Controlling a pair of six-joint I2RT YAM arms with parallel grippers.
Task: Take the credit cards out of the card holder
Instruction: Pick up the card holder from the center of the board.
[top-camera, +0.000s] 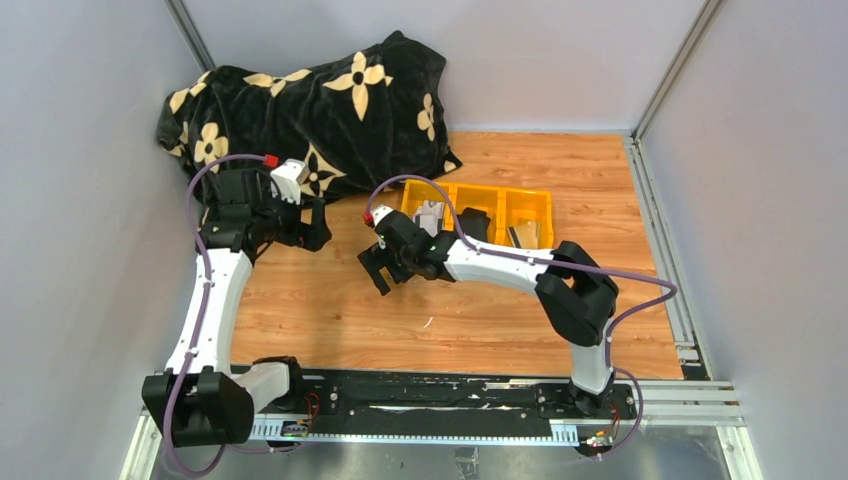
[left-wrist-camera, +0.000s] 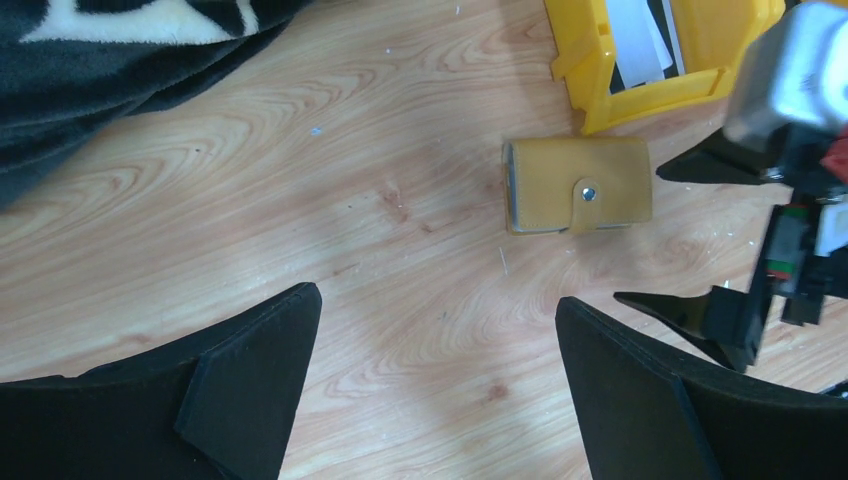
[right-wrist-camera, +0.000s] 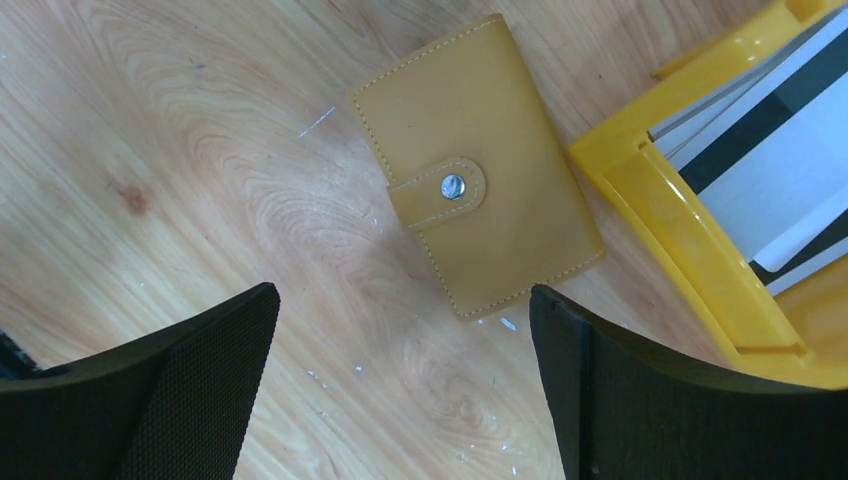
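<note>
The card holder (right-wrist-camera: 476, 190) is a mustard-tan wallet lying flat on the wood table, shut with its snap strap fastened. It also shows in the left wrist view (left-wrist-camera: 578, 184), just beside the yellow bin. My right gripper (right-wrist-camera: 405, 292) is open and empty above it, with the holder's near corner between the fingers. My left gripper (left-wrist-camera: 435, 300) is open and empty over bare wood to the holder's left. Pale credit cards (right-wrist-camera: 770, 170) with dark stripes lie in the yellow bin. In the top view the holder is hidden under the right gripper (top-camera: 376, 272); the left gripper (top-camera: 315, 226) sits near the blanket.
A yellow three-compartment bin (top-camera: 480, 196) stands at the back centre, close behind the holder. A black blanket with cream flowers (top-camera: 320, 110) is heaped at the back left. Grey walls close in the left, back and right sides.
</note>
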